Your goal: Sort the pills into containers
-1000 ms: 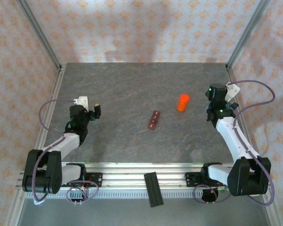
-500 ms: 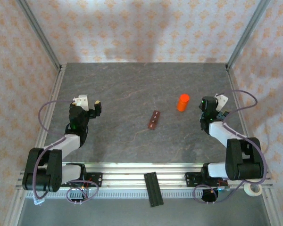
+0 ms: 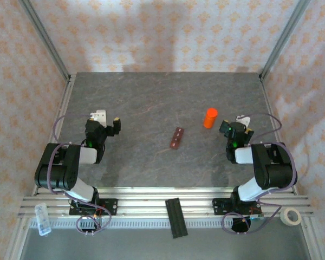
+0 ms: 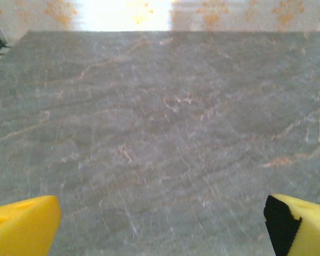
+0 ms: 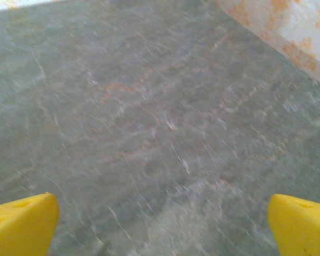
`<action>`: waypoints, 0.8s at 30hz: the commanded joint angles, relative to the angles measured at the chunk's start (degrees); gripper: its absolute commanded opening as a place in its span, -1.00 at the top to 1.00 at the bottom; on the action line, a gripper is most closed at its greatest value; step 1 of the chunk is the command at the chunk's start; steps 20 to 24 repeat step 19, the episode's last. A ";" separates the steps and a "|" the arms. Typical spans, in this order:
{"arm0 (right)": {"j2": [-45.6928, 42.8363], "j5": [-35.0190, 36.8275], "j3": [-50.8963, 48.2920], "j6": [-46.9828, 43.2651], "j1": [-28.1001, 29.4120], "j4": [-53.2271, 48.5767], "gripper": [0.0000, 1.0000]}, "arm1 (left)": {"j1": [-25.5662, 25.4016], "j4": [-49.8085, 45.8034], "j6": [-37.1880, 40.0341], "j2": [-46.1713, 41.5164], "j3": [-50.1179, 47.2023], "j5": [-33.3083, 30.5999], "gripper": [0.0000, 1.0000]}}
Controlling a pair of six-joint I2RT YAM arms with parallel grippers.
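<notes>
The left pincer [image 3: 114, 125] is spread wide over the bench [image 3: 146, 97], near its left rail, with bare stone ahead of its yellow fingertips [image 4: 22, 228]. The right pincer [image 3: 227, 129] is spread too, close to the right edge. Between them, mid-bench with open room all round, lies a small dark red block. An orange bottle [image 3: 209, 118] stands apart, near the right pincer.

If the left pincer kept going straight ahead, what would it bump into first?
Looks free: ahead of the left pincer lies bare table, then probably the patterned wall. Its downward tilt is hard to judge.
</notes>
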 commanded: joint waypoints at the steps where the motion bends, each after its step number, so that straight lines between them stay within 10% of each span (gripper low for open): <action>1: -0.51 -1.23 1.48 -1.46 0.05 2.00 -0.99 | 0.15 -2.49 -1.28 -0.53 0.82 -2.78 -1.00; 24: -0.65 -2.92 1.38 -1.37 -0.57 1.87 -0.99 | -0.21 -1.84 -1.05 -0.40 0.61 -3.21 -1.00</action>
